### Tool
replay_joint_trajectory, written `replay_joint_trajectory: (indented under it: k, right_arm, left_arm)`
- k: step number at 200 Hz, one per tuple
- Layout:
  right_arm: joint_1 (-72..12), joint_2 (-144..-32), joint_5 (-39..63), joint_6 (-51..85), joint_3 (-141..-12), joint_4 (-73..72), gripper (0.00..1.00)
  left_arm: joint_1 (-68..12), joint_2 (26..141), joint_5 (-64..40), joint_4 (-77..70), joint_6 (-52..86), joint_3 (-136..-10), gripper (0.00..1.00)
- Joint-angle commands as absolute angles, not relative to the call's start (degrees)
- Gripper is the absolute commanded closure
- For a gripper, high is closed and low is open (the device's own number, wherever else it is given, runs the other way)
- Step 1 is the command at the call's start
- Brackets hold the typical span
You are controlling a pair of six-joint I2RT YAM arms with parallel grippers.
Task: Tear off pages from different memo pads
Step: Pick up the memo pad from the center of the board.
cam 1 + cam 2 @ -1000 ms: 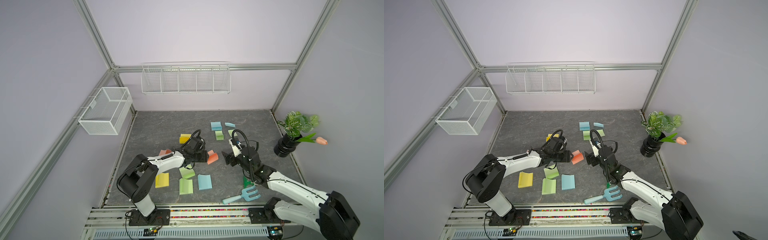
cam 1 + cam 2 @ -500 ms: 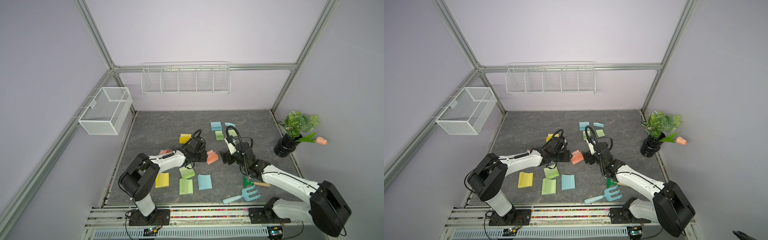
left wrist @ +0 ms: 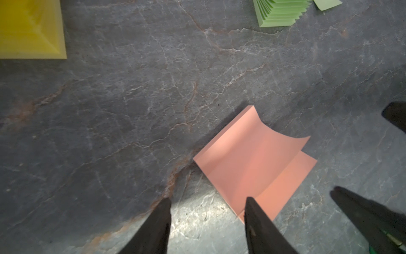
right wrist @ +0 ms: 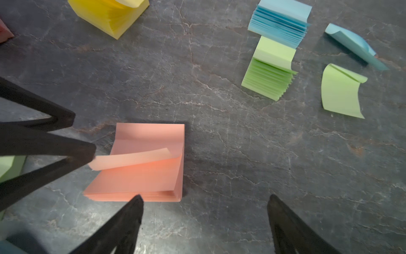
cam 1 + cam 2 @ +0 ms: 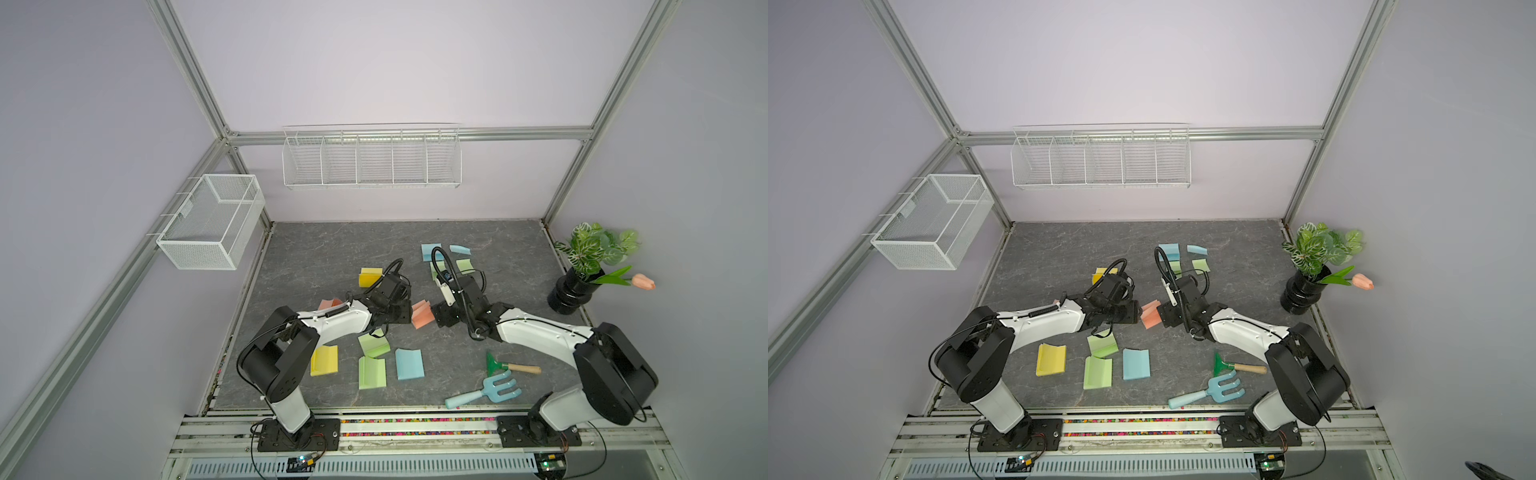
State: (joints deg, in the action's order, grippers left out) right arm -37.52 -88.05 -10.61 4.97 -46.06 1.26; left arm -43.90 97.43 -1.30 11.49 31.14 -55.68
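Salmon-orange memo pad [image 4: 142, 176]: on tabletop [image 5: 332, 257] between both tools, top page [image 4: 131, 159] curled up. Left tool [image 3: 207, 204]: half open, fingertip [image 4: 87, 151] touching that page. Right tool [image 4: 205, 200]: wide open, empty, beside pad.

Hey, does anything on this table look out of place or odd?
A blue fork and a green trowel don't fit a paper task. The salmon pad's top page curls up, half lifted.
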Motion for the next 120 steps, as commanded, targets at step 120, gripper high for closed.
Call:
replay_joint_trajectory:
  k: [120]
  right_arm:
    - [-40.72, -104.00, -8.02, -11.15, -62.63, 16.24, 0.11]
  left_arm:
    - [-43.55, 82.42, 12.62, 16.10, 31.35, -51.44, 0.42]
